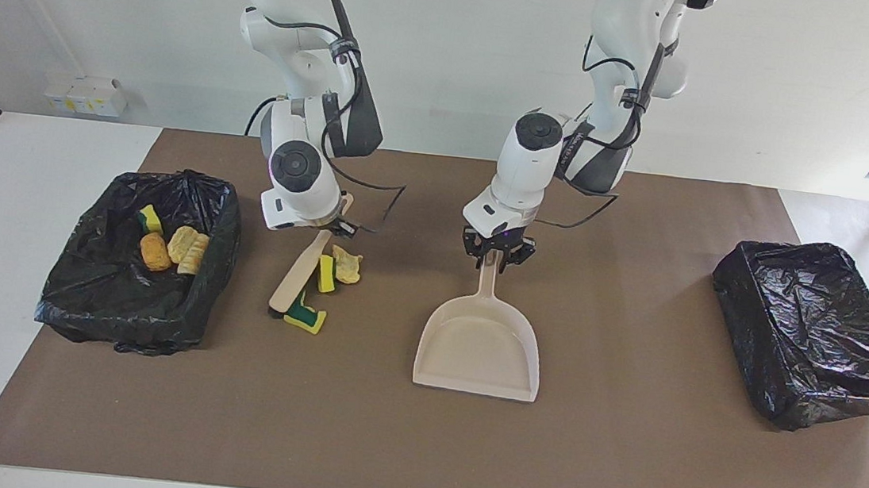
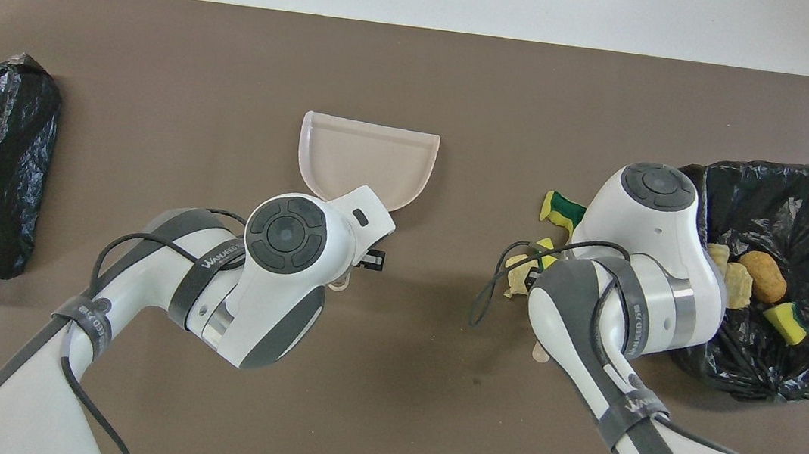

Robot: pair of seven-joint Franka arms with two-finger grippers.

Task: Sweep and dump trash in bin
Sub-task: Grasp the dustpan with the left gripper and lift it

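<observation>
Sitting flat on the brown mat (image 1: 383, 446) in the middle of the bench is the beige dustpan (image 1: 480, 352), scoop mouth pointing away from the robots, and the left gripper (image 1: 497, 254) is right down at the tip of its handle; honestly can't tell if the fingers are clamped on it or just around it. Over toward the right arm's end, the right gripper (image 1: 333, 224) has its fingers shut on the top of a small brush (image 1: 299, 272), which leans down to the mat. Trash is split up: a couple of yellow-green sponge bits (image 1: 315, 296) and a tan scrap (image 1: 346, 264) lie on the mat just beside the brush, while another sponge piece and some bread-like chunks (image 1: 171, 246) already sit in the bin lined with a black bag (image 1: 81, 274) next to them. A second bag-lined bin (image 1: 815, 344) is at the left arm's end, well apart from everything.
</observation>
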